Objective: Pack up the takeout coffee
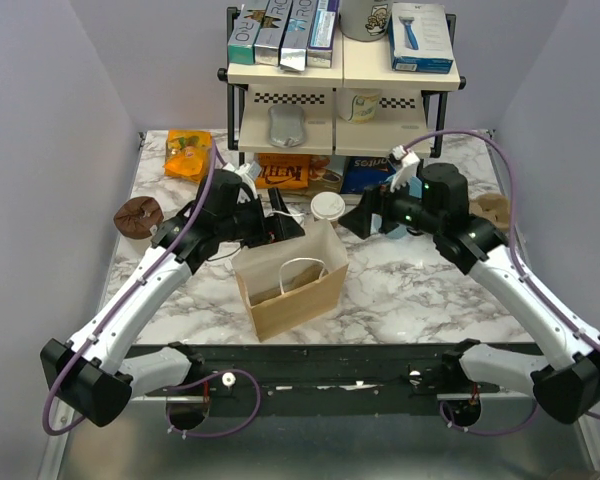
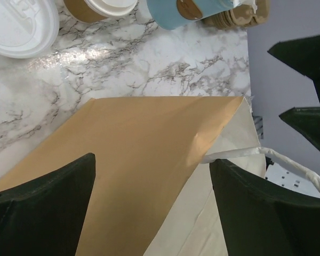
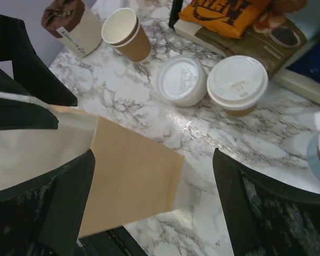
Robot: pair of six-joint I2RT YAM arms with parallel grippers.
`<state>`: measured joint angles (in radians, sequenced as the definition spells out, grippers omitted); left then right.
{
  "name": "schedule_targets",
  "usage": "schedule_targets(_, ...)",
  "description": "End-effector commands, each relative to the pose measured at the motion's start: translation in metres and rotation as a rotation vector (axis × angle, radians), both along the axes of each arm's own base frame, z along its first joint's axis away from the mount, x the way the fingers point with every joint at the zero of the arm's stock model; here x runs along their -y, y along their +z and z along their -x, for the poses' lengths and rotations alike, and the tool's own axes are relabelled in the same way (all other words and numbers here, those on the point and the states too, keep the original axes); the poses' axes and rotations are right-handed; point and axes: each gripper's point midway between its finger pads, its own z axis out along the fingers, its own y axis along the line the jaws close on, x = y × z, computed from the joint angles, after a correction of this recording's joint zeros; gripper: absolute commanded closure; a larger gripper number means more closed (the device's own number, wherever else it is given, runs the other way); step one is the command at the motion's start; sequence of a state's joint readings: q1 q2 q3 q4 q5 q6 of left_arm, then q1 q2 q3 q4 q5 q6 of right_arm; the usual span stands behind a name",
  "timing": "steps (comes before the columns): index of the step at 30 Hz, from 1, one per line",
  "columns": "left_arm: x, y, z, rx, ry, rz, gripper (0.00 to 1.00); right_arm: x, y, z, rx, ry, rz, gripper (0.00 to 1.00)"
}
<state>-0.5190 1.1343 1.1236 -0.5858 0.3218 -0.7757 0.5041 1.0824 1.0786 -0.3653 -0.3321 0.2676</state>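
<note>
The takeout coffee point(image 1: 328, 207), a tan cup with a white lid, stands upright on the marble just behind the open brown paper bag point(image 1: 290, 280). It also shows in the right wrist view point(image 3: 237, 85) and at the top edge of the left wrist view point(image 2: 101, 8). My left gripper point(image 1: 280, 226) is open and empty at the bag's back left top edge, with the bag wall between its jaws point(image 2: 152, 160). My right gripper point(image 1: 365, 215) is open and empty, hovering right of the coffee and above the bag's corner point(image 3: 153, 154).
A small lidded white tub stands beside the coffee. A lidless tan cup point(image 3: 127, 34) and a brown-topped packet point(image 1: 137, 215) stand at the left. A light-blue cup point(image 2: 186, 10) and cardboard pieces point(image 1: 495, 210) are at the right. A loaded shelf point(image 1: 340, 100) stands behind, with snack bags point(image 1: 188, 155).
</note>
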Motion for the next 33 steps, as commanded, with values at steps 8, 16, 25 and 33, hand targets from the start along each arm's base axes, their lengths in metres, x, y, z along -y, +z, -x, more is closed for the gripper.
schedule_targets(8, -0.029, -0.006, 0.009, -0.001, -0.012, -0.172, 0.01, -0.055, -0.018, 0.006, -0.028, 0.149, 0.124, 0.02)
schedule_targets(16, -0.045, -0.031, 0.028, -0.052, -0.087, -0.283, 0.01, -0.042, -0.042, -0.006, -0.038, 0.034, 0.272, 0.56)
schedule_targets(25, -0.047, -0.043, 0.047, -0.065, -0.247, -0.34, 0.01, -0.053, -0.018, -0.025, -0.024, -0.022, 0.228, 0.72)
schedule_targets(33, -0.028, -0.022, 0.054, 0.029, -0.352, -0.264, 0.01, -0.058, -0.025, -0.033, -0.08, -0.031, 0.274, 0.75)
